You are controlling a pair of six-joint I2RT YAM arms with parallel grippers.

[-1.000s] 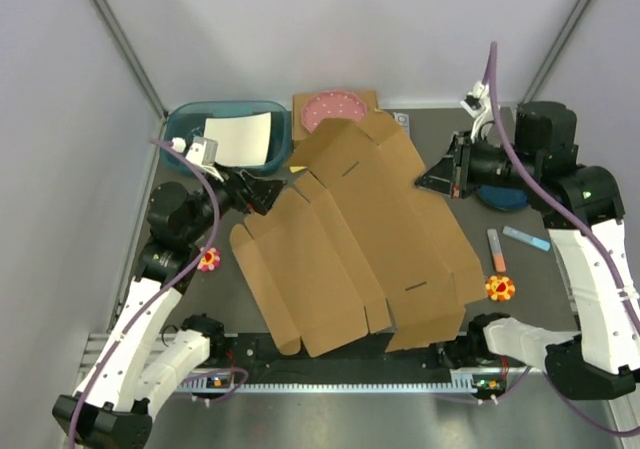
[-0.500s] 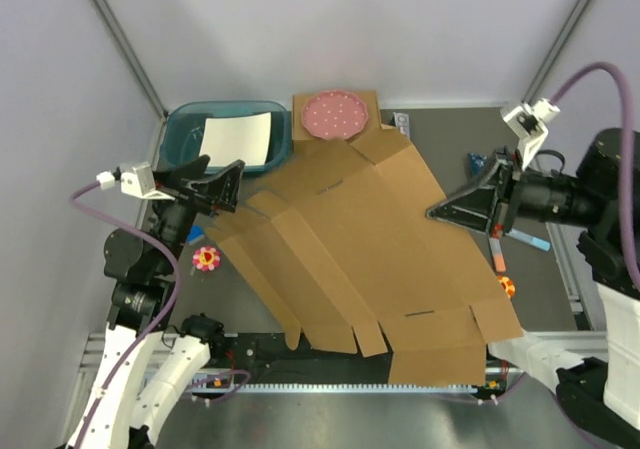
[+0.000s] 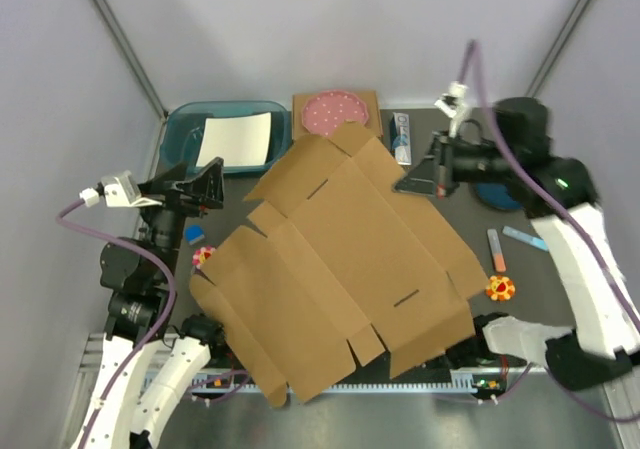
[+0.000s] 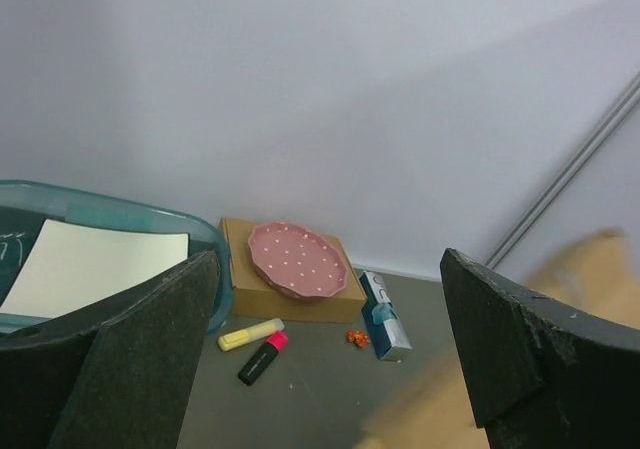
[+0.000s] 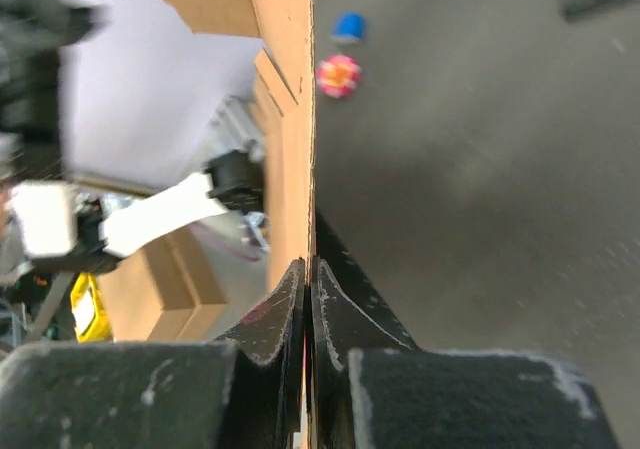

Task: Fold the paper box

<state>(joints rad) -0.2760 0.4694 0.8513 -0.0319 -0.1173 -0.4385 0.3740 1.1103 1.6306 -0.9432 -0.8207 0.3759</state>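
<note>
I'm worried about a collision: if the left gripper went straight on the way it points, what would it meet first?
The left gripper is open; ahead, probably the back wall, above the small brown box and the highlighters. Depth is unclear.

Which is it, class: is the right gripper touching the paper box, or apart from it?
Touching. The right wrist view shows the right gripper with both fingers pressed shut on the thin edge of the paper box, with no gap on either side.
</note>
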